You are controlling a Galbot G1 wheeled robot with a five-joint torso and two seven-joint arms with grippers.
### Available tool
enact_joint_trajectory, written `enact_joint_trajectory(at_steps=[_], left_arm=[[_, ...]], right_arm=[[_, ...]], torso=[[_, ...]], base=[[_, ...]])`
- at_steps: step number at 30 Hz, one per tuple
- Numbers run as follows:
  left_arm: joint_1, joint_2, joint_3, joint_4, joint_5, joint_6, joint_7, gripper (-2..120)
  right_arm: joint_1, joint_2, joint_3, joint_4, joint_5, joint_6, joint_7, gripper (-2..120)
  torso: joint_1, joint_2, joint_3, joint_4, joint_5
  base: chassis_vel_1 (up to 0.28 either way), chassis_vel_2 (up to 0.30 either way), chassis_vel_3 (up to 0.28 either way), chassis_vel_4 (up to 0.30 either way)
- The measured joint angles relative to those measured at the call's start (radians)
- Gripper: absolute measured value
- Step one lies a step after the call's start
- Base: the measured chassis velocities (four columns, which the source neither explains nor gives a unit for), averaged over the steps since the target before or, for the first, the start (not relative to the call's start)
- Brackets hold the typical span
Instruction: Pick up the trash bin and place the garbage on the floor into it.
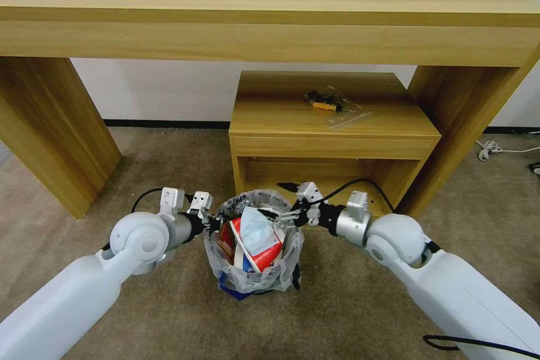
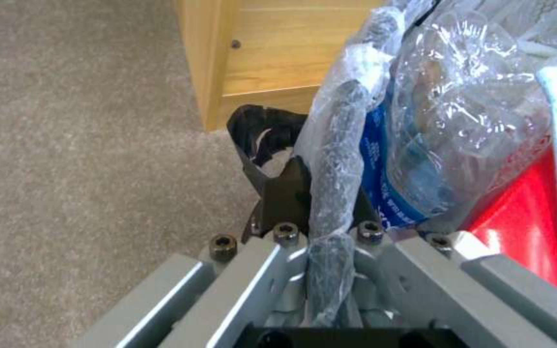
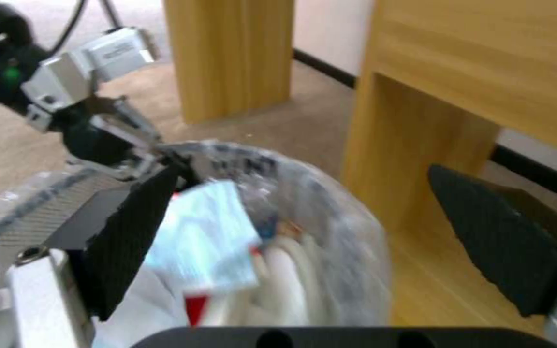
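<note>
Bin on the carpet, stuffed full

Trash bin [image 1: 254, 247] on floor [image 1: 169, 169] by the low shelf [image 1: 332, 118]: light, crinkly, slippery liner. Left gripper [image 1: 209, 224] jaws clamped on rim, best hold there; right gripper [image 1: 277, 218] jaws wide apart over garbage [image 1: 256, 236].

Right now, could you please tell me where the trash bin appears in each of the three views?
Head view: trash bin at lower centre, between both arms.
Left wrist view: its bagged rim, clamped in the left gripper.
Right wrist view: centre, between the open right gripper's pads.
Shared landmark: small wooden cabinet.
</note>
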Motion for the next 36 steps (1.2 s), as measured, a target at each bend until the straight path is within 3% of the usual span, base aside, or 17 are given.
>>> enact_joint_trajectory(at_steps=[7, 12, 15, 18, 19, 23, 27, 36], left_arm=[[0.073, -0.005, -0.058, -0.002, 0.042, 0.000, 0.003, 0], [0.084, -0.007, -0.066, -0.003, 0.048, 0.000, 0.003, 0], [0.102, -0.008, -0.084, -0.010, 0.053, 0.000, -0.002, 0], [0.156, -0.020, -0.154, -0.025, 0.052, 0.000, -0.039, 0], [0.156, -0.020, -0.154, -0.025, 0.052, 0.000, -0.039, 0], [0.294, 0.003, -0.294, -0.050, 0.075, 0.000, -0.048, 0], [0.398, 0.004, -0.391, -0.054, 0.092, 0.000, -0.049, 0], [0.509, -0.014, -0.510, -0.021, 0.168, 0.000, -0.027, 0]], right_arm=[[-0.125, 0.004, 0.107, 0.018, 0.011, 0.062, 0.096, 100], [-0.156, 0.012, 0.142, 0.016, 0.010, 0.073, 0.112, 100], [-0.214, 0.022, 0.213, 0.019, 0.006, 0.084, 0.123, 100], [-0.346, 0.037, 0.360, 0.035, -0.002, 0.105, 0.124, 100], [-0.346, 0.037, 0.360, 0.035, -0.002, 0.105, 0.124, 100], [-0.520, 0.025, 0.533, 0.037, 0.000, 0.165, 0.097, 100], [-0.592, 0.043, 0.611, 0.023, -0.006, 0.202, 0.088, 100], [-0.628, 0.084, 0.655, 0.002, -0.013, 0.224, 0.086, 100]], torso=[[0.000, 0.000, 0.000, 0.0001, -0.0001], [0.000, 0.000, 0.000, 0.0000, 0.0000], [0.000, 0.000, 0.000, 0.0002, 0.0000], [0.000, 0.000, 0.000, -0.0002, -0.0002], [0.000, 0.000, 0.000, -0.0002, -0.0002], [0.000, 0.000, 0.000, 0.0001, -0.0001], [0.000, 0.000, 0.000, 0.0002, -0.0003], [0.000, 0.000, 0.000, 0.0003, -0.0001]], base=[[0.000, 0.000, 0.000, 0.000], [0.000, 0.000, 0.000, 0.000], [0.000, 0.000, 0.000, 0.000], [0.000, 0.000, 0.000, 0.000], [0.000, 0.000, 0.000, 0.000], [0.000, 0.000, 0.000, 0.000], [0.000, 0.000, 0.000, 0.000], [0.000, 0.000, 0.000, 0.000]])
